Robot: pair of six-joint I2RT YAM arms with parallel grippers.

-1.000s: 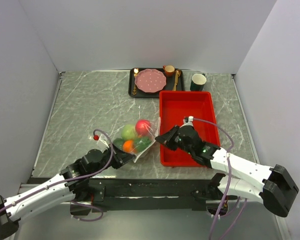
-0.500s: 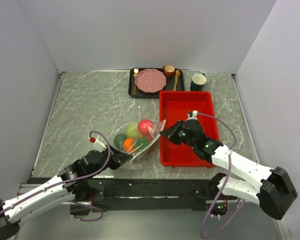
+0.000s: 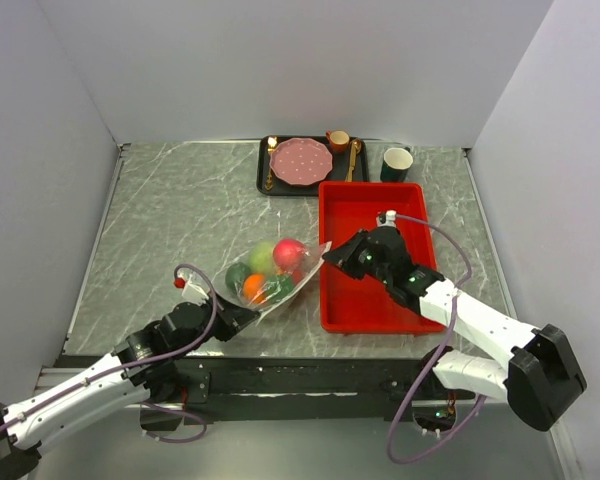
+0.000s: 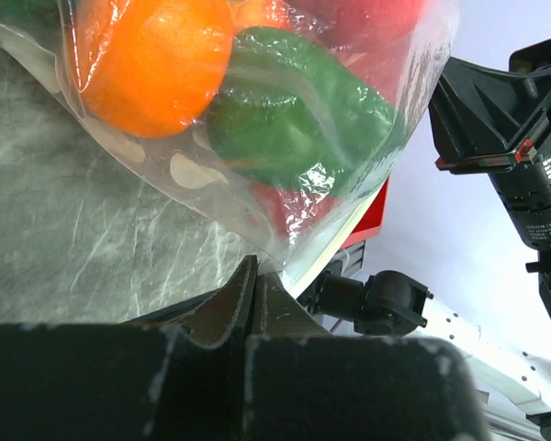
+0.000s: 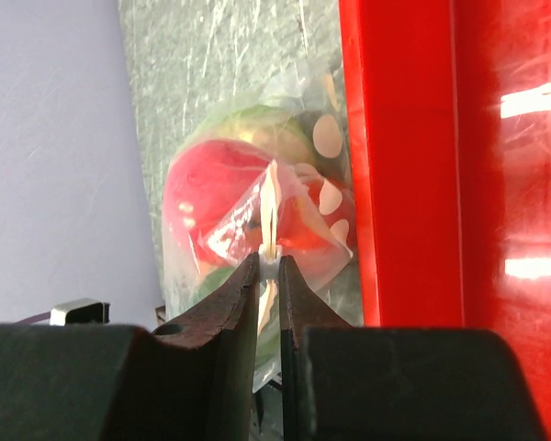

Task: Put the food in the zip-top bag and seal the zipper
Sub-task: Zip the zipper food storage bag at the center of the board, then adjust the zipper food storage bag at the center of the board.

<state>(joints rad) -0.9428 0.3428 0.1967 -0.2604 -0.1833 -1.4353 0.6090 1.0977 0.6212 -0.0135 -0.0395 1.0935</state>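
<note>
The clear zip-top bag (image 3: 272,280) hangs stretched between both grippers, just left of the red tray. Inside it lies the food: a red apple (image 3: 289,251), pale green cabbage (image 3: 262,256), an orange (image 3: 253,287) and dark green pieces. My left gripper (image 3: 246,316) is shut on the bag's near corner (image 4: 274,250); the orange (image 4: 151,60) and green pepper (image 4: 294,115) press against the film above it. My right gripper (image 3: 330,256) is shut on the zipper (image 5: 270,216), its fingertips (image 5: 269,264) pinching the white strip at the far end, with the apple (image 5: 211,197) behind.
A red tray (image 3: 372,215) sits right of the bag, under the right arm. At the back, a black tray holds a pink plate (image 3: 301,160) and an orange cup (image 3: 338,140). A dark green cup (image 3: 397,162) stands beside it. Walls close in three sides.
The right gripper has moved away from the arms' bases with the zipper end. The bag has stretched out and the left gripper has shifted slightly left.
</note>
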